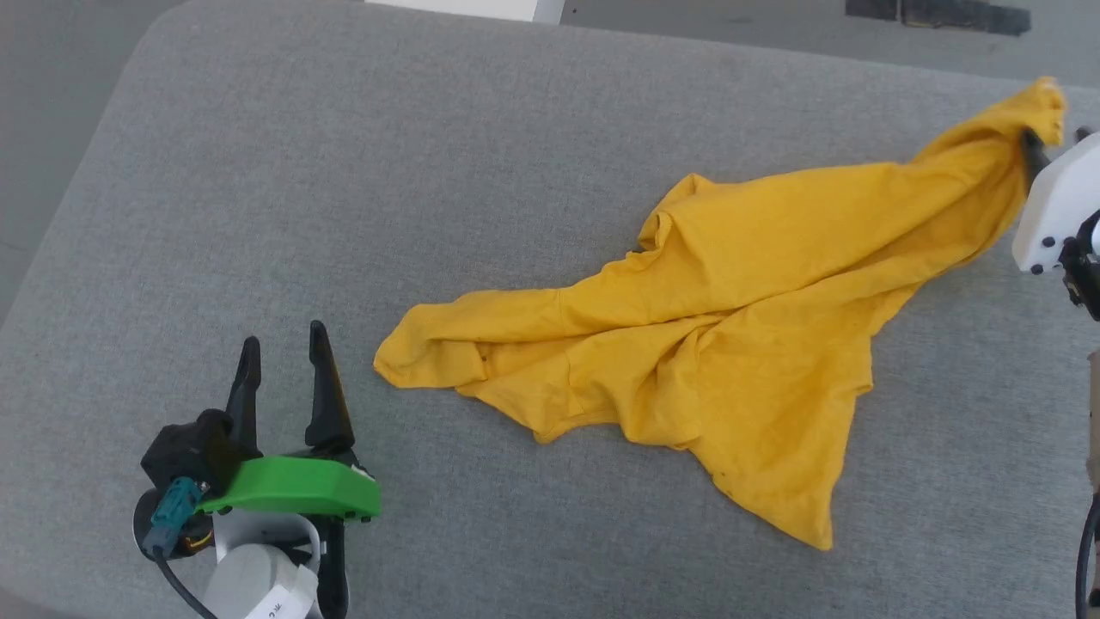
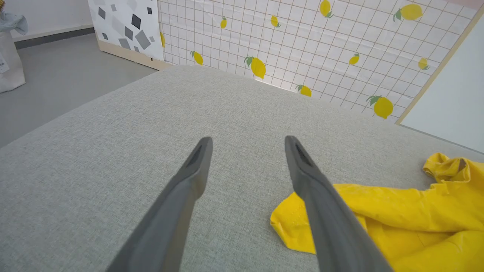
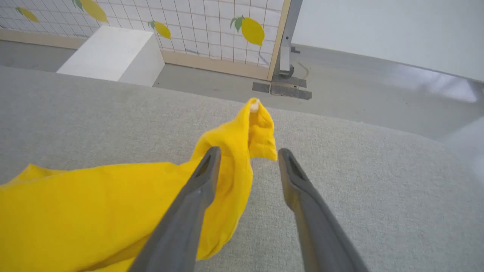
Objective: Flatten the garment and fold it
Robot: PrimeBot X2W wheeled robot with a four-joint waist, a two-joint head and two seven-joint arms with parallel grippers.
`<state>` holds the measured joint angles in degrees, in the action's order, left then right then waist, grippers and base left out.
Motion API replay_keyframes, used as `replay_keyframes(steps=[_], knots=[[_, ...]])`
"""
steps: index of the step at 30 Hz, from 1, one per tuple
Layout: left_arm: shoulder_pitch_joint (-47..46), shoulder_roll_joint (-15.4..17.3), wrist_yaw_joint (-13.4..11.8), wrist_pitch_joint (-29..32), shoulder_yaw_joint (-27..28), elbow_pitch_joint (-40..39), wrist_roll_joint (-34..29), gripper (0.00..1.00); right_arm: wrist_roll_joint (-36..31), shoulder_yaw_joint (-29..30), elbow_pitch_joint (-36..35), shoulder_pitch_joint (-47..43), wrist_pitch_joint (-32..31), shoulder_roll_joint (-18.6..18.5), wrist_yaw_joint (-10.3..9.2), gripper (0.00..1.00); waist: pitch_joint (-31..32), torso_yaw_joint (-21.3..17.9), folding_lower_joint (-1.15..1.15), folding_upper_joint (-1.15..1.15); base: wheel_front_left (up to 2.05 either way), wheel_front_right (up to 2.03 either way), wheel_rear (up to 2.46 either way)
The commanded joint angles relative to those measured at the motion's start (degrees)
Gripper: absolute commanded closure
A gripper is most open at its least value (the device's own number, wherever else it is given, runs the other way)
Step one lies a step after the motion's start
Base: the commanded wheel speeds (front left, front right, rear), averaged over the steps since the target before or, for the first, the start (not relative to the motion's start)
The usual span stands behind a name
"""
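Note:
The mustard-yellow garment (image 1: pixel 730 327) lies crumpled on the grey padded table (image 1: pixel 344 172), stretched from the middle toward the far right. Its plain side shows. My right gripper (image 1: pixel 1057 137) is at the raised far-right tip of the cloth. In the right wrist view the garment (image 3: pixel 94 204) is behind the left finger and stands up between the parted fingers of the right gripper (image 3: pixel 248 151), which is open. My left gripper (image 1: pixel 284 337) rests open at the lower left, a short way left of the garment's near corner. In the left wrist view the left gripper (image 2: pixel 247 139) holds nothing, with the garment (image 2: pixel 416 211) to its right.
The table's rounded far edge (image 3: pixel 340 121) runs just past the right gripper, with grey floor beyond. A lemon-patterned screen (image 2: pixel 321 45) and a white box (image 3: pixel 113 53) stand behind the table. Bare table surface spreads to the left and back.

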<state>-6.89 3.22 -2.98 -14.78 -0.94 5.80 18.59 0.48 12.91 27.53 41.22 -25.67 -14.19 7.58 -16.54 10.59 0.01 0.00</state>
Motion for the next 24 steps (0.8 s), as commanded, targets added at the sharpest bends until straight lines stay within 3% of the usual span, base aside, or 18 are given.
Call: replay_keyframes(steps=[1, 6, 11, 18, 24], knots=[[-0.58, -0.07, 0.43, -0.21, 0.09, 0.41, -0.92, 0.0, 0.5, -0.12, -1.44, -1.31, 1.57, 0.07, -0.09, 0.0, 1.57, -0.65, -0.01, 0.0, 0.0, 0.0, 0.0], [0.48, 0.47, 0.44, -0.16, 0.28, 1.57, -0.83, 0.0, 5.53, -0.48, -8.84, -9.11, 6.26, 1.85, -0.09, 0.0, 5.41, -1.83, -0.01, 0.0, 0.0, 0.0, 0.0], [1.97, 0.71, 0.14, 0.29, 0.27, 1.34, -0.53, 0.0, 8.56, -0.54, -17.88, -21.55, 5.86, 4.81, -0.09, 0.0, 8.14, -3.02, -0.01, 0.0, 0.0, 0.0, 0.0], [2.86, 0.58, -0.09, 0.96, -0.65, 0.83, 0.0, 0.0, 10.61, -9.52, -25.51, -34.06, -2.46, 7.69, -0.09, 0.0, 8.56, -3.75, -0.01, 0.0, 0.0, 0.0, 0.0], [2.64, 0.5, 0.01, 1.18, -1.45, 0.75, 0.4, 0.0, 10.22, -17.72, -26.16, -35.16, -11.21, 7.67, -0.09, 0.0, 7.3, -3.37, -0.01, 0.0, 0.0, 0.0, 0.0]])
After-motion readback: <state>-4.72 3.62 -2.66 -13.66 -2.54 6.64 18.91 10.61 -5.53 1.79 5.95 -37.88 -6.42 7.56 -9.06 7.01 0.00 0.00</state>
